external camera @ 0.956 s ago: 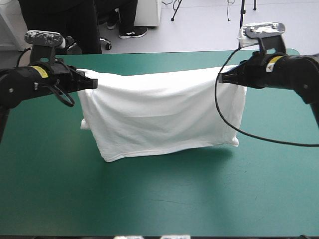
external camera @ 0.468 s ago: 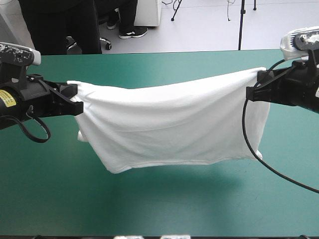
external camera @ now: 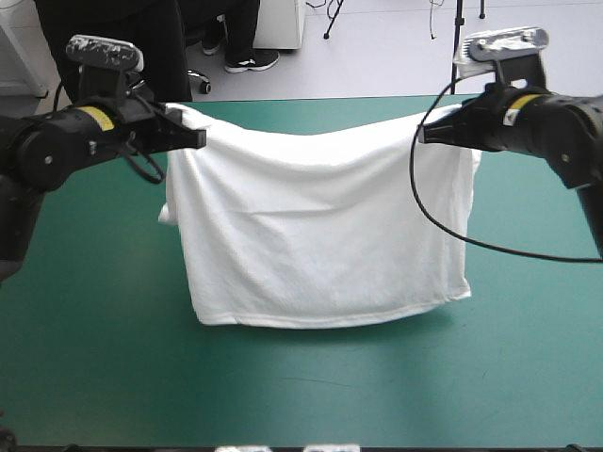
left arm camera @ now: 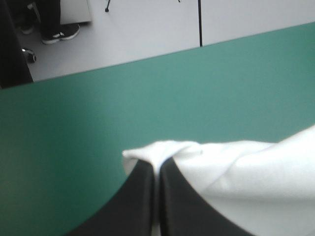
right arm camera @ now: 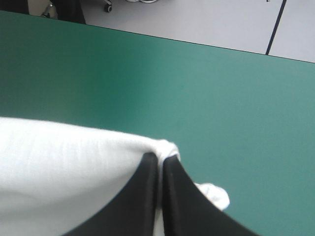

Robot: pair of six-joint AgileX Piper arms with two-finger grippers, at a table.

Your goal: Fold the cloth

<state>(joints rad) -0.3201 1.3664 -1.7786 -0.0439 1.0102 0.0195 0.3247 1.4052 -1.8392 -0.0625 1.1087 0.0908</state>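
Note:
The white T-shirt (external camera: 320,226) hangs in the air between my two grippers, its upper edge sagging a little in the middle and its lower hem hanging free above the teal-green table. My left gripper (external camera: 193,138) is shut on the T-shirt's upper left corner. My right gripper (external camera: 429,134) is shut on the upper right corner. In the left wrist view the black fingers (left arm camera: 142,196) meet in a point with a fold of the T-shirt (left arm camera: 246,172) pinched at the tip. The right wrist view shows the same: the T-shirt (right arm camera: 59,162) is drawn off to one side of the gripper (right arm camera: 159,158).
The teal-green table (external camera: 301,377) lies bare in front of the hanging T-shirt and at both sides. Its far edge (external camera: 330,100) runs just behind the grippers.
Both grippers have moved toward the far edge with the T-shirt's corners. The T-shirt was stretched wide just before; now it hangs narrower, its hem above the table.

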